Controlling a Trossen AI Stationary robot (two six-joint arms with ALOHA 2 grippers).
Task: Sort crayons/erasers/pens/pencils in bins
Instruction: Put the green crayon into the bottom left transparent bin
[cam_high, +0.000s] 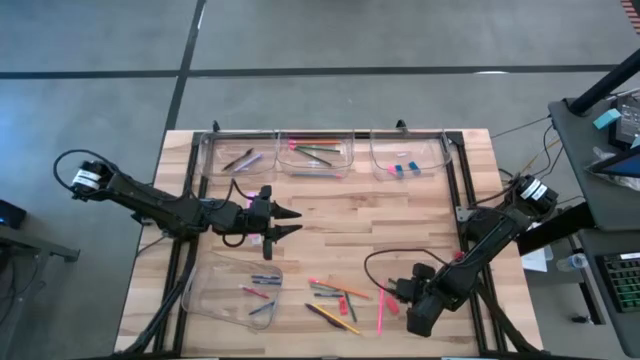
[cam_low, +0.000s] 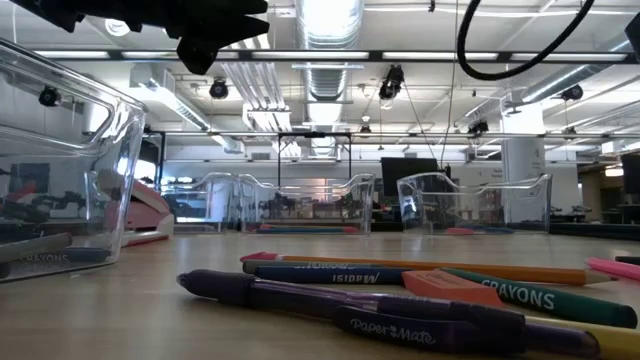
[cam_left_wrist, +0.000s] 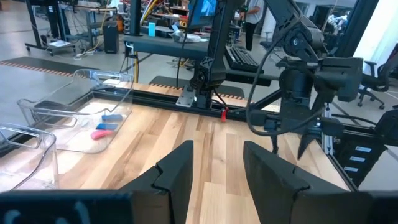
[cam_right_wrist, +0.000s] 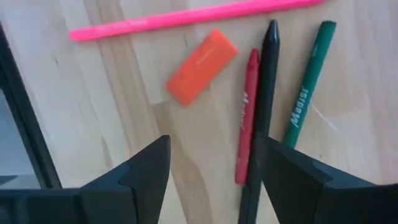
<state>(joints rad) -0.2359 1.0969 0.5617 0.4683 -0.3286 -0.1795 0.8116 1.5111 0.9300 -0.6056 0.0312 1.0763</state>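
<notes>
Right gripper (cam_right_wrist: 211, 180) low near table's (cam_high: 400, 240) near-right corner, fingers apart, empty, over orange eraser (cam_right_wrist: 201, 66), red crayon (cam_right_wrist: 247, 115), black pen (cam_right_wrist: 264, 93), green crayon (cam_right_wrist: 309, 81), pink pencil (cam_right_wrist: 186, 17). Left gripper (cam_left_wrist: 217, 180) mid-table above wood, fingers apart, empty. Three bins (cam_high: 318, 155) along far edge, fourth bin (cam_high: 232, 290) near-left, sticks inside.

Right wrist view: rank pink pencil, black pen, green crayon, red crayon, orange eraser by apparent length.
Largest to smallest as seen:
1. pink pencil, though its end is cut off by the frame
2. black pen, lower end cut off by the frame
3. green crayon and red crayon: alike, unranked
4. orange eraser
</notes>
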